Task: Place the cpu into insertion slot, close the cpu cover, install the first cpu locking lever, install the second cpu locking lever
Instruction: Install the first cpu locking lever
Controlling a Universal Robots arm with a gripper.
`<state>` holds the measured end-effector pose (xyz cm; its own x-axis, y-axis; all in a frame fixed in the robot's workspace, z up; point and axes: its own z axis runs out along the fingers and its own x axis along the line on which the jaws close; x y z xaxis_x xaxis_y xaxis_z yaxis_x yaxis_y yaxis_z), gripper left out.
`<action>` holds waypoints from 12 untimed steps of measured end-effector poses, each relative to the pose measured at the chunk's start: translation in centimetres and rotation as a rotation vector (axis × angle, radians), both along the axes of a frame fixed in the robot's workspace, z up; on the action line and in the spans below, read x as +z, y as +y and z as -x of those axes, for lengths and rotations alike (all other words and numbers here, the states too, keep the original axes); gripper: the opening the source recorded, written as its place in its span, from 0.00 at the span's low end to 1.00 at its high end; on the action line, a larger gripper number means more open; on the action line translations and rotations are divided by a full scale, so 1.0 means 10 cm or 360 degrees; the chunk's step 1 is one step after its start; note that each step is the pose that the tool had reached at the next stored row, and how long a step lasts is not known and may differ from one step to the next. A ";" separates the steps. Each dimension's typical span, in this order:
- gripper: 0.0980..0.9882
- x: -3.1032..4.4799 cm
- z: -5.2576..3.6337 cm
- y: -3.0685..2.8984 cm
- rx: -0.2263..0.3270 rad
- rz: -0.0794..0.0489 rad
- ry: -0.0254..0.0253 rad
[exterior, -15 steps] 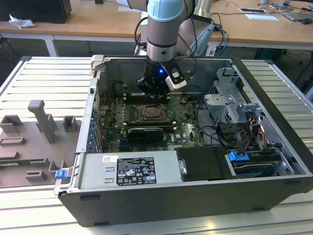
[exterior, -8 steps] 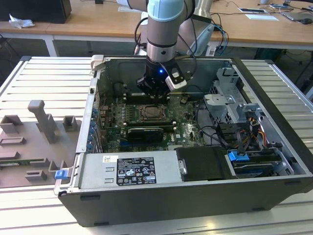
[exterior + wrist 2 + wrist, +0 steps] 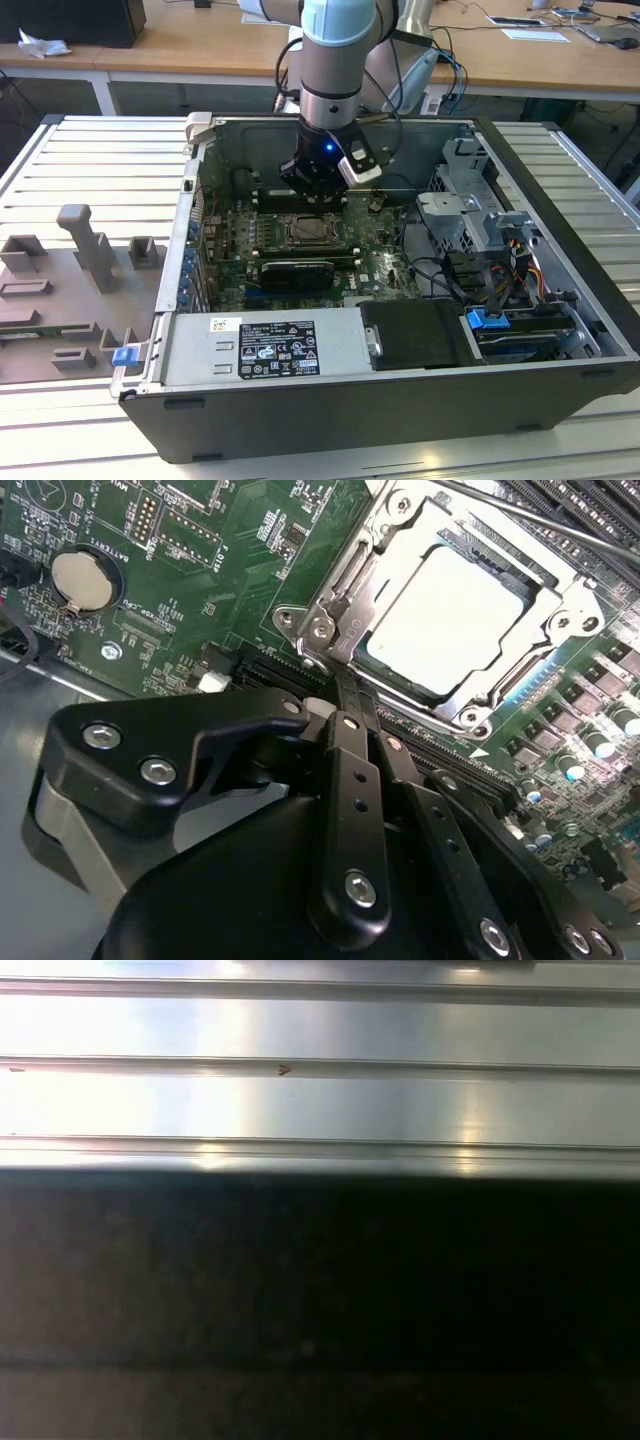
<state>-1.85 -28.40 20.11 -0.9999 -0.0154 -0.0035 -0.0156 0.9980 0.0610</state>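
We find the cpu (image 3: 445, 615) seated in the slot (image 3: 330, 600) on the green board (image 3: 200, 570): a flat square chip with a pale, silvery top, showing through the window of the cover (image 3: 560, 610). The cover lies down over the chip as a thin silver frame (screw heads at its corners). A thin metal rod (image 3: 520, 520) runs along the far edge of the slot.

In the second wrist view the pincer (image 3: 345, 685) has its two black fingers (image 3: 352, 740) drawn narrow, side by side, the tips reaching the near edge of the slot at a silver tab (image 3: 340, 630); we cannot tell whether they grip anything there.

In the exterior view the arm (image 3: 335, 60) stands over the open case (image 3: 400, 400), with the pincer (image 3: 312, 188) low above the cpu (image 3: 308, 232) at mid-board. The case rests on a ribbed metal table (image 3: 90, 170). Grey fixtures (image 3: 90, 250) sit on the table at the exterior view's left.
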 end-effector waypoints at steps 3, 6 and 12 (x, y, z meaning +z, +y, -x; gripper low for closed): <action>0.01 -0.002 -0.004 0.001 0.0000 -0.0007 -0.00005; 0.01 0.003 -0.005 0.002 0.0000 -0.0010 -0.00011; 0.01 0.108 -0.006 0.002 0.0000 -0.0009 -0.00008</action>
<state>-1.79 -28.39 21.19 -0.9999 -0.0155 -0.0041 -0.0158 0.9976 0.0669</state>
